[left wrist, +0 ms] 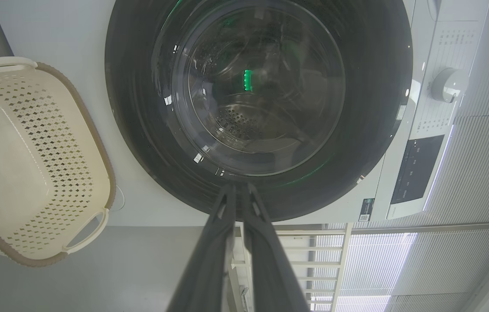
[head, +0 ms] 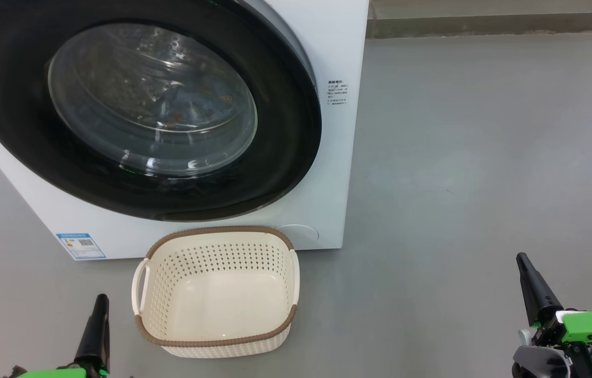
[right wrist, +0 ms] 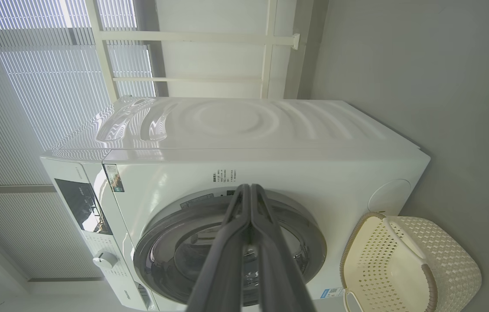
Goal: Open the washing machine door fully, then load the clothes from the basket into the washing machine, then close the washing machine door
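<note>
Glossy black door (head: 12, 131) shut on washer (head: 338, 52), empty basket (head: 217, 231) on floor (head: 458, 157) just in front. Door's stiff, slick, glass centre fragile; prob. best hooked at rim edge, no handle seen. Left fingers (head: 97, 325) & right fingers (head: 535, 289) pinched together, holding nothing.

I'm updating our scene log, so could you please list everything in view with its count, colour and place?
washing machine: one, white, on the floor, upper left of the head view
washing machine door: one, glossy black with clear glass, closed on the machine's front
clothes: count unclear, light blue with orange marks, behind the door glass
basket: one, cream with brown rim, nothing in it, on the floor before the machine
sticker: one, blue, machine's lower left corner
dial: one, white, machine's control strip
floor: grey, under everything
left hand: one, dark fingers shut, lower left
right hand: one, dark fingers shut, lower right
</note>
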